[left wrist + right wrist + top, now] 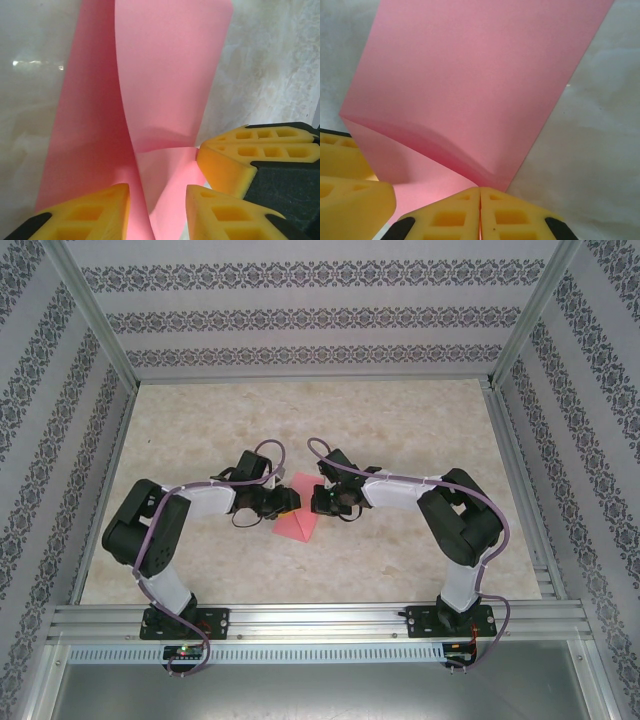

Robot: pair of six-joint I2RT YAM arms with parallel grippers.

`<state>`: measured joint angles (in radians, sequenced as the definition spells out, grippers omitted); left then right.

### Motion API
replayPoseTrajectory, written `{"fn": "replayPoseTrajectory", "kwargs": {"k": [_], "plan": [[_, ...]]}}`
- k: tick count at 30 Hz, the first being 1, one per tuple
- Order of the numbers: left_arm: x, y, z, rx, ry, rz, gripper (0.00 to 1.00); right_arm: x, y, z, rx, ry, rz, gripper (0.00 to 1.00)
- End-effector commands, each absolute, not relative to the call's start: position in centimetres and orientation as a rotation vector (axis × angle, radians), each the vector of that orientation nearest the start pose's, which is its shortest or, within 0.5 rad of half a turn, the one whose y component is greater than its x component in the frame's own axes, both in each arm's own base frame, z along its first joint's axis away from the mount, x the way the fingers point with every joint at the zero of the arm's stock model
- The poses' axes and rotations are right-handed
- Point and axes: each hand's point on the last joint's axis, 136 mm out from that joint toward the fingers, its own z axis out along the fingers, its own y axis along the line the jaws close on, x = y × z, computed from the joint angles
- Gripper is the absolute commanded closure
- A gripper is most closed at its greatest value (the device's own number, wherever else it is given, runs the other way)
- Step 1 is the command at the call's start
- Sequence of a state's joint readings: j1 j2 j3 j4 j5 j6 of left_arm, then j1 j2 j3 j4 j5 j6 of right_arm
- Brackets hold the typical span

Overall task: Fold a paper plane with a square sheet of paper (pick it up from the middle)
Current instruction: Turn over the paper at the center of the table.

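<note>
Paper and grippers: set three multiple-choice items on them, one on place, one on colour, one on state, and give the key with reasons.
1. Where does the paper lie?
A. On the middle of the table, between the left gripper and the right gripper
B. In the far left corner
C. On the front rail

2. What colour are the fingers?
A. Blue
B. Yellow
C. White

3. How does the right gripper stand?
A. Wide open
B. Shut on the paper's fold
C. Shut on nothing, high above the table

Key:
1 A: the top view shows the pink sheet between the two wrists.
2 B: they are yellow in both wrist views.
3 B: its fingertips meet at the bent edge of the sheet.
</note>
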<state>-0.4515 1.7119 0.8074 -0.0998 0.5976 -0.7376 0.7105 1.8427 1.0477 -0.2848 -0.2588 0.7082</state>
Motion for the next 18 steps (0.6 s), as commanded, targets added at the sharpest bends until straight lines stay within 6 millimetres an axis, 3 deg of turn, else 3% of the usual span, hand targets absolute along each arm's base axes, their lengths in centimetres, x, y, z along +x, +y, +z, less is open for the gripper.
{"fn": "replayPoseTrajectory", "kwargs": {"k": [1, 7, 14, 18], "plan": [[29.5, -26.5, 4.7, -0.005, 2.735, -1.202, 0.71, 29.3, 30.1, 1.8, -0.066, 2.834, 0.738, 0.91], [29.5, -26.8, 4.6, 0.034, 2.714, -1.221, 0.83, 29.9, 30.3, 4.5, -0.055, 2.754, 0.826, 0.77], [29.0, -27.6, 4.5, 0.109, 2.684, -1.261, 0.82, 30.9, 27.9, 8.8, 0.019, 2.62, 0.833, 0.53], [28.0, -28.1, 4.5, 0.179, 2.687, -1.241, 0.8, 31.0, 26.4, 9.8, 0.06, 2.579, 0.821, 0.47]]}}
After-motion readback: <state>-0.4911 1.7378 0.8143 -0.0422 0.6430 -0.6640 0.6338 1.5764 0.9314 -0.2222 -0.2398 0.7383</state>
